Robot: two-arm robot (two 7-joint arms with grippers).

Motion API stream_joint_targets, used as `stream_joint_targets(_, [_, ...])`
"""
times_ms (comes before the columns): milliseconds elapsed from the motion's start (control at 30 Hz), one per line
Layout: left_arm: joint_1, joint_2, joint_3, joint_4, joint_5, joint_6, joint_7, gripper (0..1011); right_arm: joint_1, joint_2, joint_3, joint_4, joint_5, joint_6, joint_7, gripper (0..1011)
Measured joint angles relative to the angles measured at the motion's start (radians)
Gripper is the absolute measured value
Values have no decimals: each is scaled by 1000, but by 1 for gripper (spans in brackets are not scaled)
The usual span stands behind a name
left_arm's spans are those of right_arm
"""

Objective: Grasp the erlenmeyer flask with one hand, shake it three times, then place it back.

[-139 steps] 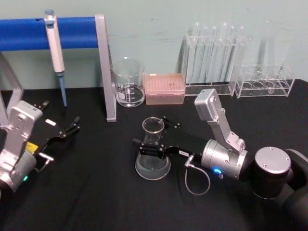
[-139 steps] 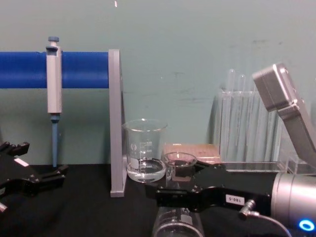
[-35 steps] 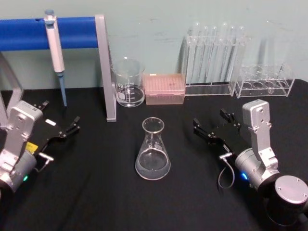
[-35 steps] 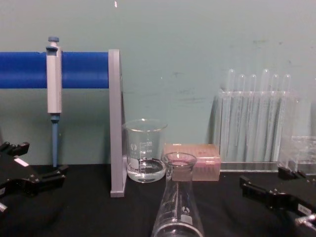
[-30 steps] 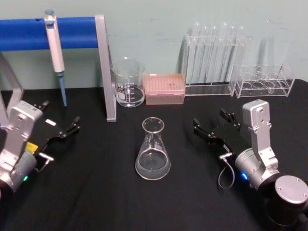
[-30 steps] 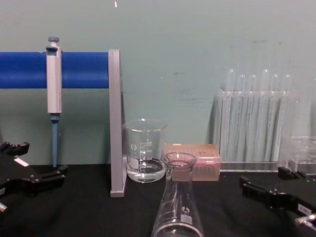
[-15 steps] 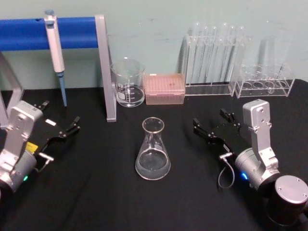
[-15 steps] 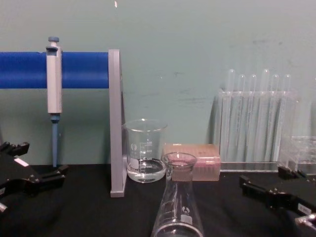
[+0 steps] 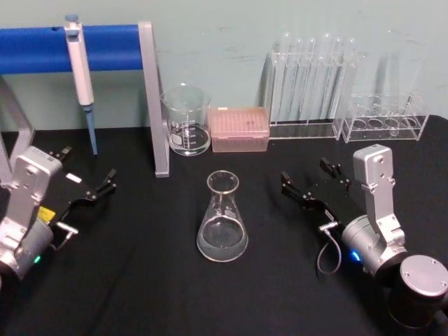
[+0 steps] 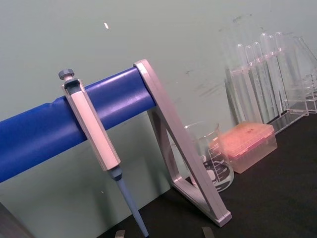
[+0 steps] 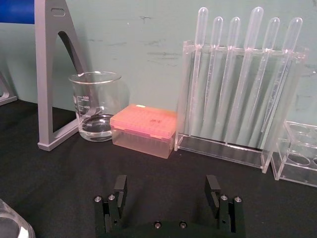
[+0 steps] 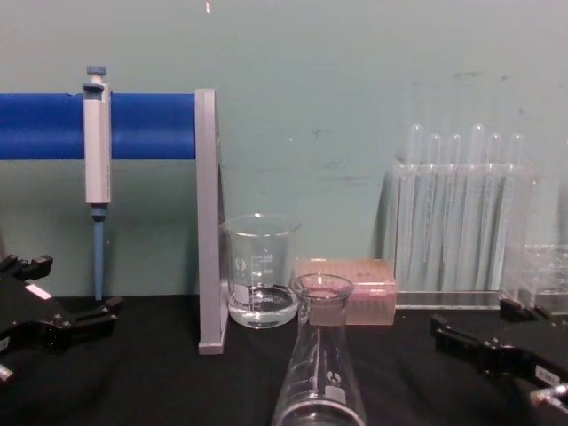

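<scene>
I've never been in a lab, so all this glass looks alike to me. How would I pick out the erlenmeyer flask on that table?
Start at the blue bar's grey upright post at the back; the beaker and pink box sit beside it. Come forward to the middle of the black table: the erlenmeyer flask stands alone there. Unlike the straight-sided beaker, it is cone-shaped, with a wide base and narrow neck.

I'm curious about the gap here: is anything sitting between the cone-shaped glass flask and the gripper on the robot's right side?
Nothing. In the head view, only bare black tablecloth lies between the erlenmeyer flask and the open right gripper.
</scene>
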Motion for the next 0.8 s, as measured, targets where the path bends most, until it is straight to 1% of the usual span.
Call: stream_joint_targets(800, [0,0,0,0,0,0,0,1001,0,0,0,0,0,0,0,1003])
